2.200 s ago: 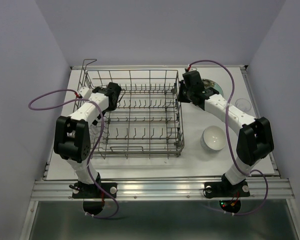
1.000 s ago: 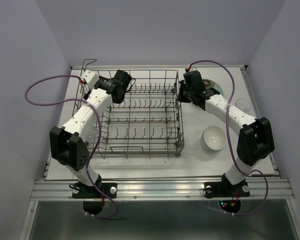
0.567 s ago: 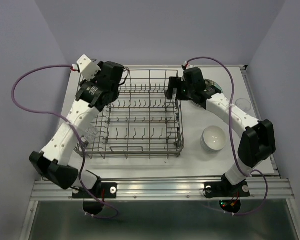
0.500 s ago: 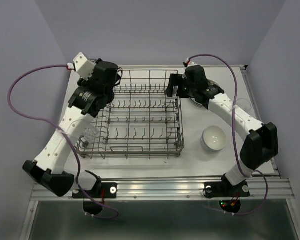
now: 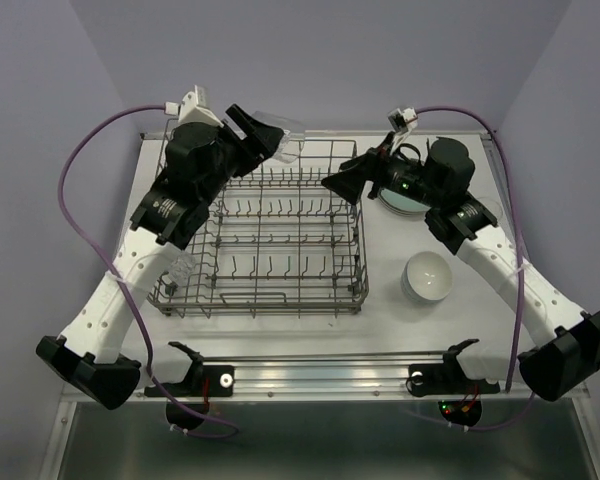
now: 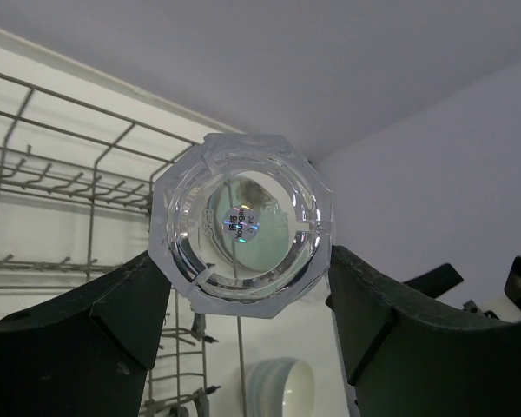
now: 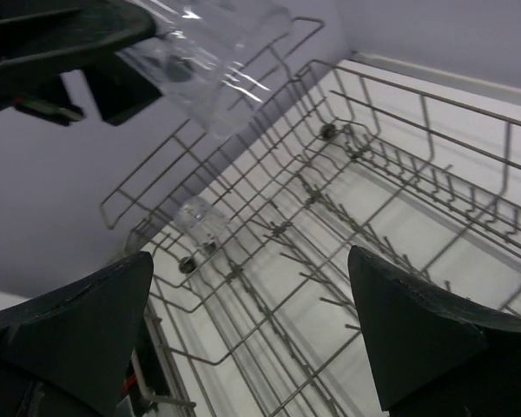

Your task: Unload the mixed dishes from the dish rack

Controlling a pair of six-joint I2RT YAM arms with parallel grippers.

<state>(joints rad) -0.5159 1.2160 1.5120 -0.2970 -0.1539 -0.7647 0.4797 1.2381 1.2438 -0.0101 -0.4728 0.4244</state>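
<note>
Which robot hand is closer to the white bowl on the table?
Right. The right gripper is over the dish rack's far right corner, beyond the white bowl. The left gripper, holding a clear glass, is farther off over the rack's far edge.

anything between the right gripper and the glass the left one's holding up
Nothing visible. The left gripper holds the glass in the air above the rack's far side, and the open right gripper faces it across bare air.
</note>
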